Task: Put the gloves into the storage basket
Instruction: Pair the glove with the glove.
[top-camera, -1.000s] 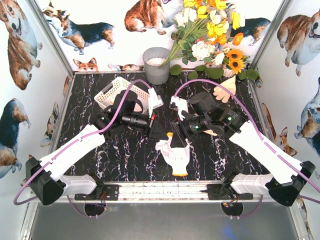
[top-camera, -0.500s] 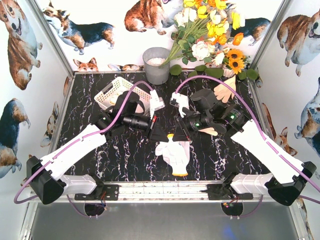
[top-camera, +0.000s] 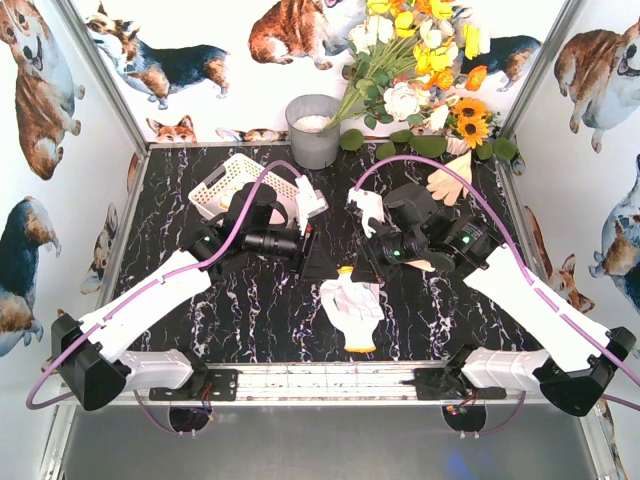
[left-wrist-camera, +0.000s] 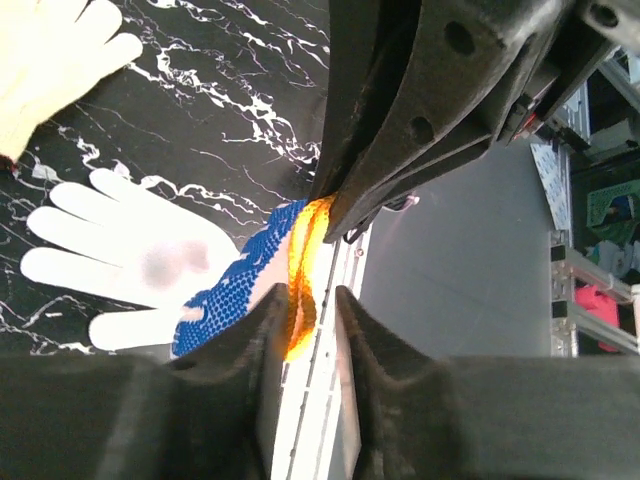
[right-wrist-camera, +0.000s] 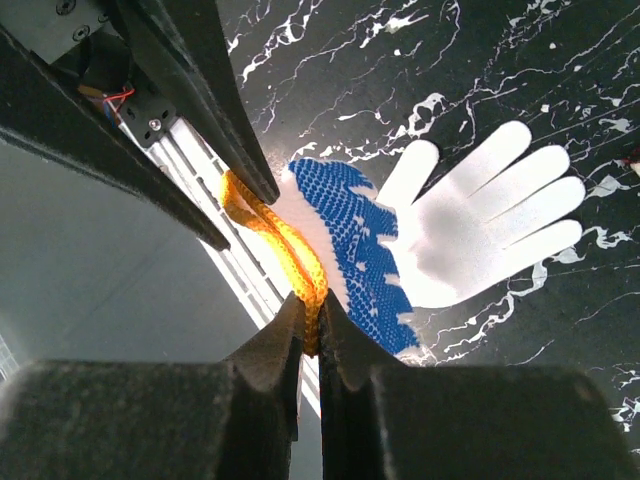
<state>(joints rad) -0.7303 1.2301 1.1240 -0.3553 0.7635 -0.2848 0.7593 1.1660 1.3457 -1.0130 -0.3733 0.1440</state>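
Note:
A blue-and-white glove (right-wrist-camera: 400, 240) with an orange cuff (right-wrist-camera: 290, 255) hangs over the middle of the table. My right gripper (right-wrist-camera: 312, 310) is shut on that cuff. Facing it, my left gripper (left-wrist-camera: 308, 300) stands slightly open, and the cuff (left-wrist-camera: 300, 280) lies in the gap against one finger. In the top view both grippers, left (top-camera: 330, 268) and right (top-camera: 356, 268), meet at the cuff. Another white glove with an orange cuff (top-camera: 362, 340) lies on the table under it. The white lattice storage basket (top-camera: 232, 180) sits tilted at the back left, behind my left arm.
A cream glove (top-camera: 450, 180) lies at the back right by the flowers (top-camera: 420, 70), and another cream one (left-wrist-camera: 50, 50) shows near the hanging glove. A grey bucket (top-camera: 313, 130) stands at the back centre. The metal rail (top-camera: 330, 378) runs along the near edge.
My right gripper has shut on the glove's orange cuff. My left gripper, shut on that cuff before, has opened a little. The hanging glove has shifted slightly right.

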